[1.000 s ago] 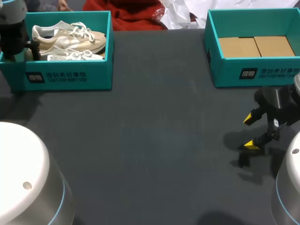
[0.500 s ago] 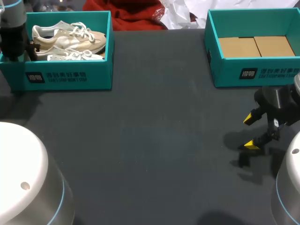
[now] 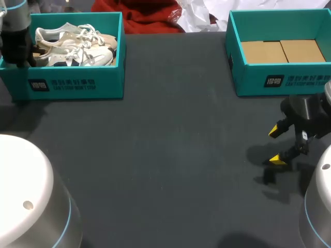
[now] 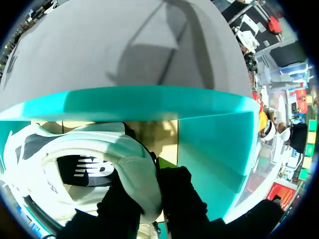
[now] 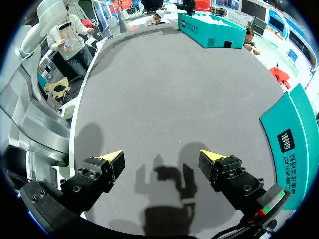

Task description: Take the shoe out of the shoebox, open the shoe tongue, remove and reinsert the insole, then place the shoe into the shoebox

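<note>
A teal shoebox (image 3: 72, 87) at the far left holds a pair of white and beige shoes (image 3: 77, 49). My left gripper (image 3: 23, 50) reaches down into the box at its left end. In the left wrist view, its dark fingers (image 4: 184, 199) pinch the padded heel collar of the white shoe (image 4: 84, 164) from both sides, close to the box's teal wall (image 4: 214, 139). My right gripper (image 3: 276, 145) hangs open over bare table at the right, nothing between its yellow-tipped fingers (image 5: 112, 159).
A second teal box (image 3: 282, 81) with brown cardboard on its floor stands at the far right, just beyond my right gripper; its corner (image 5: 294, 144) shows beside that gripper. Dark grey table (image 3: 170, 155) stretches between the boxes.
My left gripper's fingers have come together on the shoe's heel. The white shoe in the box has shifted and tipped up, showing its dark side patches. The right arm is unmoved.
</note>
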